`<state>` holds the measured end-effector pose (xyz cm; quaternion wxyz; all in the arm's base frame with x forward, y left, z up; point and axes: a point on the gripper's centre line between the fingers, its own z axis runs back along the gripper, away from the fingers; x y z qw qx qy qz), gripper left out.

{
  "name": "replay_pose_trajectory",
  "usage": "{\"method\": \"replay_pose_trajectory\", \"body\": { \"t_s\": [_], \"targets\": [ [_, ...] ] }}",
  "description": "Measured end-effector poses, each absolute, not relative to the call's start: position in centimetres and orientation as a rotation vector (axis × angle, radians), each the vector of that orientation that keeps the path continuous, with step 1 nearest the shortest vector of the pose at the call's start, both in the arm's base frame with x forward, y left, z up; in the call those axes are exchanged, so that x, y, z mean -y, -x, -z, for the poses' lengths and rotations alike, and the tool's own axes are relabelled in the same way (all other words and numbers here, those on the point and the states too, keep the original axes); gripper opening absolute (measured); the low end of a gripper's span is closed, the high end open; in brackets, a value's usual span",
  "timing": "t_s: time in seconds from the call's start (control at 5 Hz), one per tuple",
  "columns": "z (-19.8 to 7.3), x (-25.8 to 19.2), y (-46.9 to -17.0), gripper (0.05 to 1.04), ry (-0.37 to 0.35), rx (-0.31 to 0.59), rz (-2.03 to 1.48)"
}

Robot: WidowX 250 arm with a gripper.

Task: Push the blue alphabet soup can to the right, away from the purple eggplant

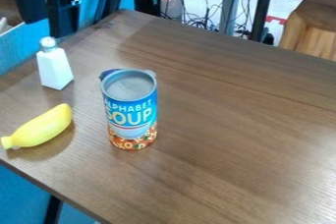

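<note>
Black pincer near shaker, top cut off; can part-hides blue thing.

On my screen, saw white four-sided shaker with rounded grey metallic-looking cap, body narrowing toward top. Stood upright, cap uppermost, on brown wood-grain table, near its edge at left of my view, beyond yellow banana and apart from it.
</note>
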<state>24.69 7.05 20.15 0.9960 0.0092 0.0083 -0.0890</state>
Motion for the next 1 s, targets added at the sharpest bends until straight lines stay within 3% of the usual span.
{"method": "replay_pose_trajectory", "body": {
  "t_s": [0.2, 0.4, 0.6, 0.8, 1.0],
  "targets": [
    [-19.5, -7.0, -24.7, 0.998, -0.009, -0.038, 0.179],
    [-19.2, -8.3, -25.5, 0.998, -0.017, 0.02, 0.172],
    [-18.8, -9.6, -26.2, 0.998, -0.07, 0.042, 0.168],
    [-16.3, -9.9, -26.5, 0.998, -0.074, 0.018, 0.177],
    [-14.0, -9.4, -26.7, 0.998, -0.03, -0.005, 0.21]
  ]
}}
